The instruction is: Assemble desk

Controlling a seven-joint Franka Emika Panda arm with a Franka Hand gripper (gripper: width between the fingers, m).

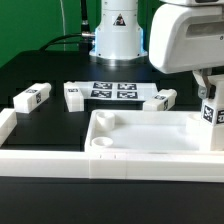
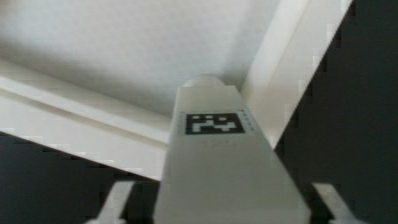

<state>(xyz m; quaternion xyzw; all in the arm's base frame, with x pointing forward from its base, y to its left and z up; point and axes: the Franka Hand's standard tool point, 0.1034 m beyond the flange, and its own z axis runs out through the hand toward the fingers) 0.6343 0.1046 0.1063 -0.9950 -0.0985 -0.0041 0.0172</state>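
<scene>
The white rimmed tabletop (image 1: 150, 132) lies in front, its round corner sockets facing up. At its near right corner a white tagged leg (image 1: 210, 112) stands nearly upright, and my gripper (image 1: 209, 93) comes down on it from above. In the wrist view this leg (image 2: 221, 150) fills the middle, its tag facing the camera. My gripper (image 2: 221, 205) is shut on it, one of the fingers (image 2: 118, 200) on either side. Past the leg lie the tabletop's inner face (image 2: 107, 45) and rim. The leg's lower end is hidden.
Three loose white legs lie on the black table: a first leg (image 1: 32, 97), a second leg (image 1: 72, 94) and a third leg (image 1: 160, 100). The marker board (image 1: 113, 90) lies between them. A low white barrier wall (image 1: 45, 155) runs along the front. The arm's base (image 1: 118, 35) stands behind.
</scene>
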